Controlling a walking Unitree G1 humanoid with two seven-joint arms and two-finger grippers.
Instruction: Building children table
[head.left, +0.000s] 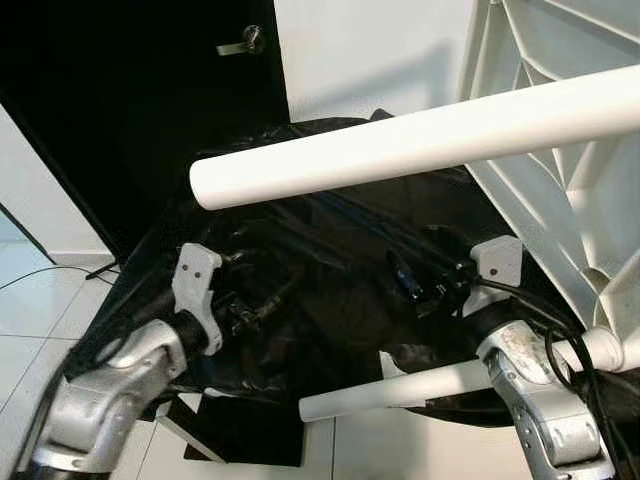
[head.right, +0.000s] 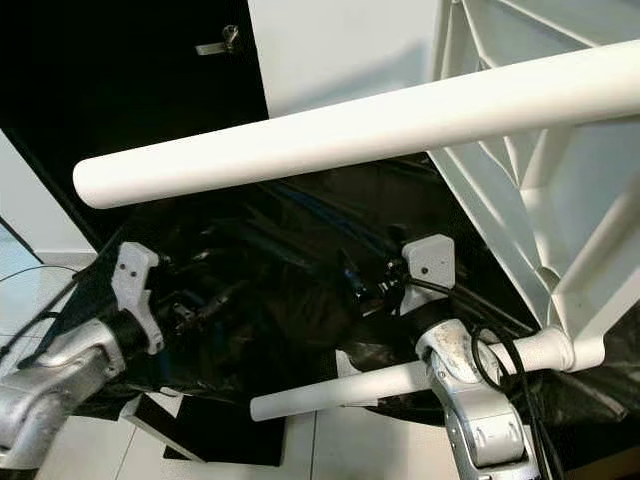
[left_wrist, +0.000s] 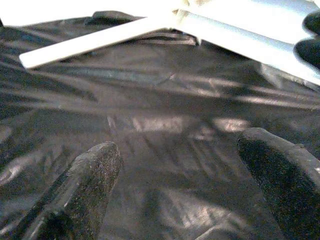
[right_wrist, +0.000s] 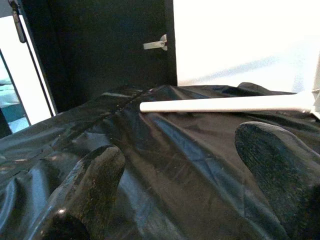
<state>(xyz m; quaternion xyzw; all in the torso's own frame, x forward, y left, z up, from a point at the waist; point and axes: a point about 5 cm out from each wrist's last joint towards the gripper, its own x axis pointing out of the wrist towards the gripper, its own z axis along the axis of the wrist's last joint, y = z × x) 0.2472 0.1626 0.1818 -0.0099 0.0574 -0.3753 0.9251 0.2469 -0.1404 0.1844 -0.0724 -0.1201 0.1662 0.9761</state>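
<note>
Tabletop (head.left: 560, 130) lies tipped on its side with legs (head.left: 400, 145) fitted; both grippers (left_wrist: 175, 195) (right_wrist: 180, 185) hover wide and empty above the black sheet (head.left: 320, 300).

Tabletop (head.left: 560, 130) stands on edge at right edge of sheet (head.left: 330, 290). Upper leg (head.left: 400, 145) juts leftward from it over sheet; lower leg (head.left: 400, 390) juts leftward past sheet's near edge. Door (head.left: 150, 90) behind sheet's far left corner, wall (head.left: 370, 50) to its right.

Black door (head.left: 150, 90) w/ lever handle (head.left: 243, 42), white wall (head.left: 370, 50), tiled floor (head.left: 30, 310).
</note>
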